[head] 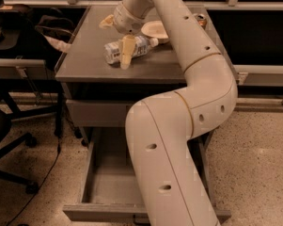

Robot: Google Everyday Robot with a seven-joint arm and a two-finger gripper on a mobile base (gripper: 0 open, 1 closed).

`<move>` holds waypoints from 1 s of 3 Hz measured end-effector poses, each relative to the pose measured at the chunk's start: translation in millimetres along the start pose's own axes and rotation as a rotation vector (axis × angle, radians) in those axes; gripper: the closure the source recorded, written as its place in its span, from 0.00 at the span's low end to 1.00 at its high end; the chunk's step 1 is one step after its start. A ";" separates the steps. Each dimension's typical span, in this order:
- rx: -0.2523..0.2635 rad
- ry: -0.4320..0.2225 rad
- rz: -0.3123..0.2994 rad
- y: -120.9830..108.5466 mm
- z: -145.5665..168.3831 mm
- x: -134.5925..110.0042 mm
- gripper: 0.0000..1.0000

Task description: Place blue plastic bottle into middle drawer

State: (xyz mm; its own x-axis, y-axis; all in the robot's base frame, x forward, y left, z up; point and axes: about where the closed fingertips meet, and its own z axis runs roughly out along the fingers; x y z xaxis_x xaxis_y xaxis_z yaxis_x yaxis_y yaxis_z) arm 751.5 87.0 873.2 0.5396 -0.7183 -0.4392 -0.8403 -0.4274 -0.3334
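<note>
The blue plastic bottle lies on its side on the grey cabinet top, white cap pointing right. My gripper hangs over it, open. One cream finger reaches down across the bottle's front and the other finger sits behind and to the left. The bottle rests on the top, not lifted. The middle drawer is pulled open below, showing its plain grey inside. My arm's large links cover the drawer's right half.
A shallow cream dish sits just right of the bottle. A drink can stands at the far right corner of the cabinet top. The upper drawer front is closed. An office chair and a desk stand at the left.
</note>
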 end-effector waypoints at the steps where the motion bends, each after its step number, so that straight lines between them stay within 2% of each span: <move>1: 0.028 -0.011 0.024 0.1 -4.3 10.9 0.00; 3: 0.043 -0.050 0.102 17.4 -4.4 44.7 0.00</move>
State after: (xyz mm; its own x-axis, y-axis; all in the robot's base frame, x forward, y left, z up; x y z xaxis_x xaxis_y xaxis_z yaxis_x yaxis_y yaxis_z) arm 760.8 45.0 851.4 0.4539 -0.7281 -0.5137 -0.8888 -0.3286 -0.3196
